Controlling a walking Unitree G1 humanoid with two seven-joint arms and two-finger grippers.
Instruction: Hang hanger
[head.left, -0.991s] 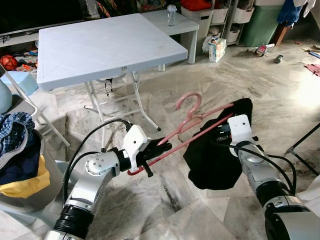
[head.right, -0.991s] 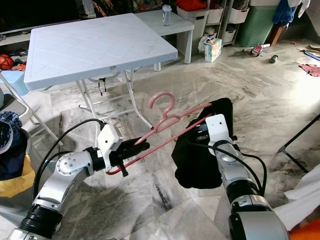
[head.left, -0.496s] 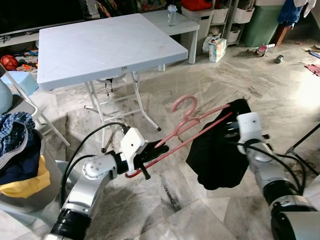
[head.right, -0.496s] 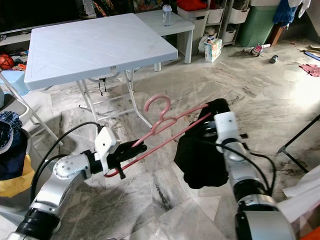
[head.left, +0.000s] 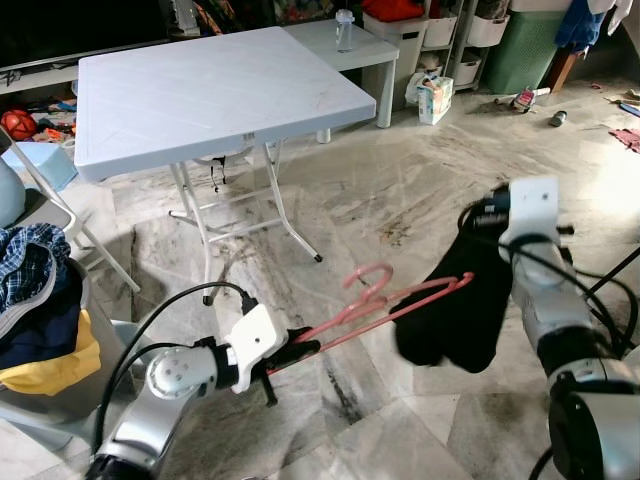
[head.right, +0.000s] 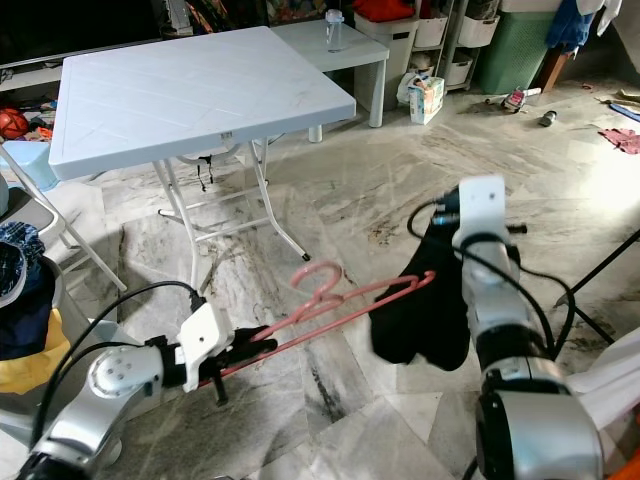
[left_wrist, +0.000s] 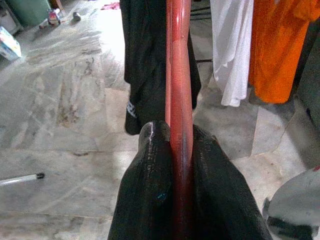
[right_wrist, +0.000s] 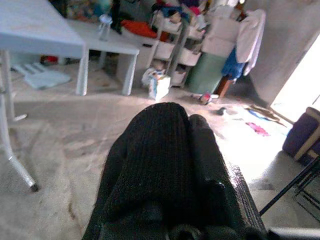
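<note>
Marble floor (head.left: 400, 190); left hand (head.left: 290, 352) pinches pink hanger (head.left: 385, 305), right hand (head.left: 487, 212) (raised) clamps black garment (head.left: 462, 310).

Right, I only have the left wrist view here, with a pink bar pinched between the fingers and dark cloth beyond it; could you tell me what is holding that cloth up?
Observer: The right gripper is raised and shut on the top of the black garment, which hangs down from it.
Operator: Thank you. Is the garment on the hanger at all?
Observer: The far end of the pink hanger reaches the garment's side; whether it is inside the cloth I cannot tell.
Operator: And where is the hook?
Observer: It curls upward about midway along the hanger, free of anything, above the marble floor.
Operator: Which end do I hold?
Observer: The left gripper clamps the near end, low down.
</note>
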